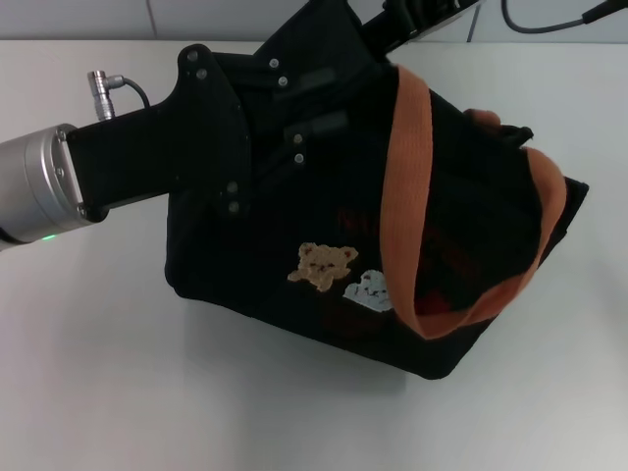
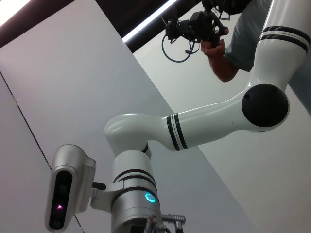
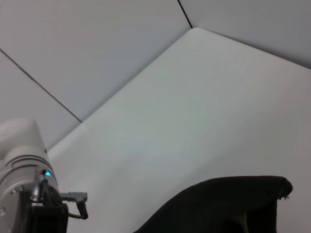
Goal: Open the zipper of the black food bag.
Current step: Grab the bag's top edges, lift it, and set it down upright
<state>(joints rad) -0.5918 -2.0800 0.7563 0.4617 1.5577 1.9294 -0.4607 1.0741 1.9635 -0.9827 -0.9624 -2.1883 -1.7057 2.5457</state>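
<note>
The black food bag [image 1: 294,206] stands tilted in the middle of the white table in the head view, its bear patches [image 1: 324,263] facing me and its orange-brown handles [image 1: 407,167] draped over the right half. My left gripper [image 1: 329,103] reaches in from the left and lies against the bag's upper left edge, black on black. My right gripper [image 1: 397,29] comes down from the far side to the bag's top edge and is mostly cut off. The zipper is hidden among the dark fabric. A corner of the bag [image 3: 218,204] shows in the right wrist view.
White table [image 1: 98,373] surrounds the bag, with a wall behind it. A cable [image 1: 549,20] hangs at the back right. The left wrist view shows my right arm [image 2: 218,116] and a person's hand holding a camera [image 2: 204,26].
</note>
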